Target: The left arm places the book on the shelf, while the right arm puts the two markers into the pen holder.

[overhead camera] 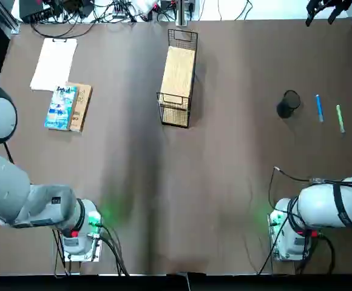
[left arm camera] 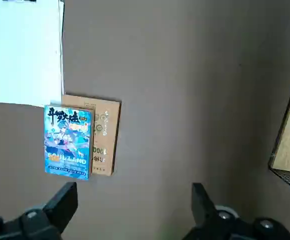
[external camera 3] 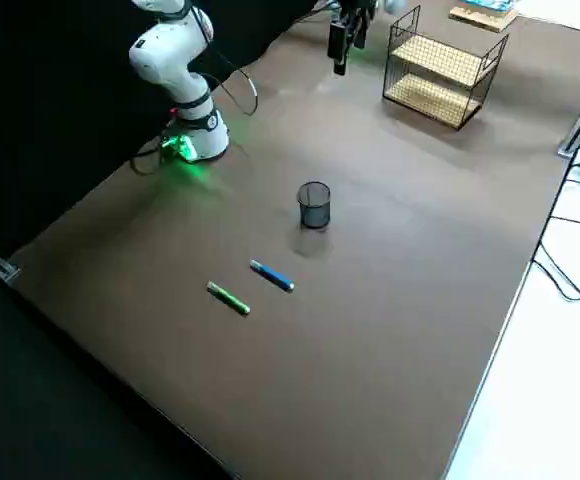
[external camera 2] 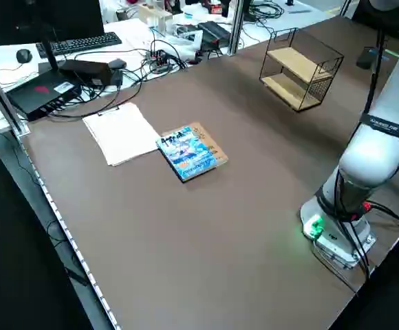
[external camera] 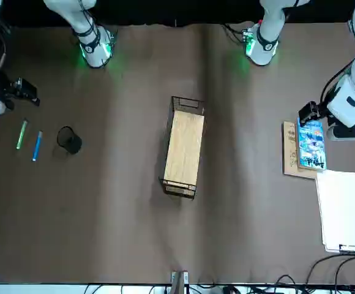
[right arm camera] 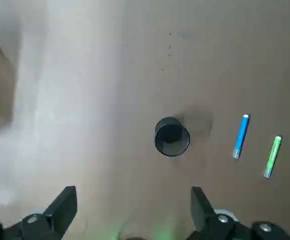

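Black left gripper (left arm camera: 134, 207) and black right gripper (right arm camera: 134, 210) wide open, holding nothing, both above brown table (overhead camera: 224, 182), blue-and-white illustrated book (left arm camera: 68, 142) overlapping tan book (left arm camera: 105, 135) near black wire shelf's (overhead camera: 178, 73) left-arm side, blue marker (right arm camera: 241, 136) and light-green marker (right arm camera: 272, 157) beside black mesh pen holder (right arm camera: 172, 137).

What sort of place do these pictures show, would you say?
Probably a robotics lab or test bench: a robot arm is mounted on the table, with a keyboard and tangled cables beyond its edge.

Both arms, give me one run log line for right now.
left gripper: open, empty | right gripper: open, empty | book: unshelved | markers: outside cup
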Action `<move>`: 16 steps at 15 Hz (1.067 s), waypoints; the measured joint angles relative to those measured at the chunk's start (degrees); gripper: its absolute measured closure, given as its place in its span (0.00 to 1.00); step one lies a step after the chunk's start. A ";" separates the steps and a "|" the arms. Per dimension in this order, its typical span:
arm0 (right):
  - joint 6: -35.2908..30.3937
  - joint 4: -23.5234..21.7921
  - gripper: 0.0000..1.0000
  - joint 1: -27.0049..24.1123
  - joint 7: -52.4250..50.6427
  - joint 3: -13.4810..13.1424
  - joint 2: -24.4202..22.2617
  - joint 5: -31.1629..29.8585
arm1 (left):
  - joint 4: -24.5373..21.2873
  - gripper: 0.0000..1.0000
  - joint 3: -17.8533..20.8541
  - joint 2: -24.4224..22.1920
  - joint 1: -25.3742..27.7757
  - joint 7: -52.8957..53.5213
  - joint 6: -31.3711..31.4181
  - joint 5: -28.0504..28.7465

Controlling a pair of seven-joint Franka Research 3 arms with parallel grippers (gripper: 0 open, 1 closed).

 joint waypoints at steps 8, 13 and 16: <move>-0.17 -1.83 0.00 -5.58 -1.70 -1.16 1.70 -0.16 | -0.55 0.00 0.06 0.46 3.76 0.03 -0.59 0.00; 11.11 -3.03 0.07 -20.78 -14.22 -1.94 14.48 -1.96 | -0.73 0.00 0.19 6.77 20.68 9.24 -0.26 -10.43; 21.28 -4.14 0.15 -23.57 -14.56 -1.93 21.84 -3.51 | -0.76 0.00 0.38 11.00 30.20 21.68 0.64 -15.96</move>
